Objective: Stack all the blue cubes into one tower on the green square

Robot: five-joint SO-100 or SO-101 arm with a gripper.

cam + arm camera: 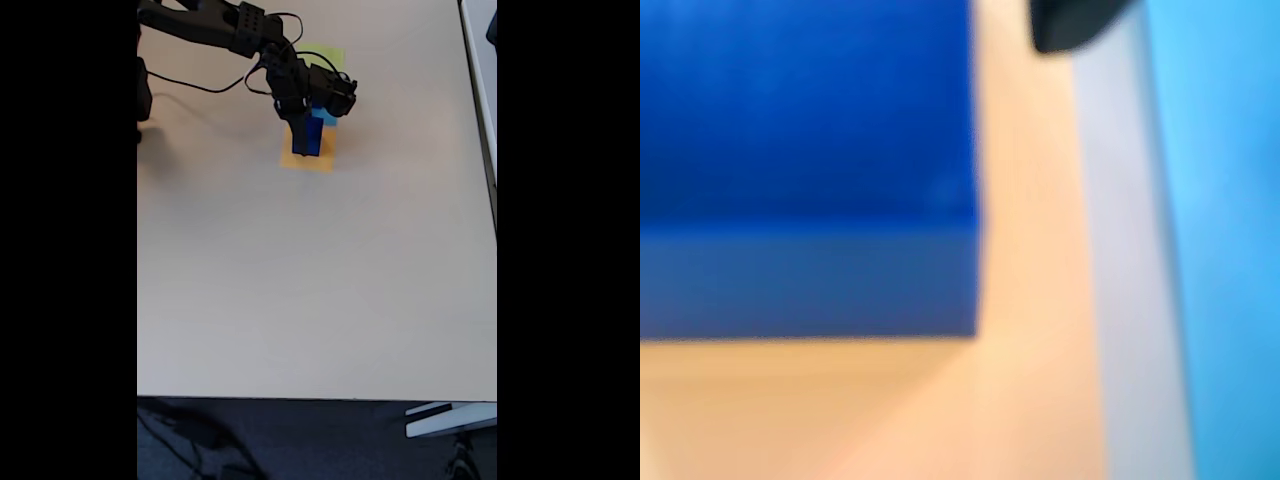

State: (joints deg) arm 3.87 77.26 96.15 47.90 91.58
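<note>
A dark blue cube (312,138) rests on the flat orange square (308,161) in the fixed view. Blurred and very close, the same blue cube (805,170) takes up the upper left of the wrist view, with orange around it. My gripper (303,132) hangs over the cube, its jaws straddling it. One black fingertip (1070,25) shows at the top of the wrist view, with an orange gap between it and the cube's right edge. The green square (328,57) lies farther back, partly behind the arm.
A flat light-blue square (327,116) lies just behind the orange one and fills the right edge of the wrist view (1230,240). The arm and its cables reach in from the top left. The beige table (320,290) stretches bare toward the front edge.
</note>
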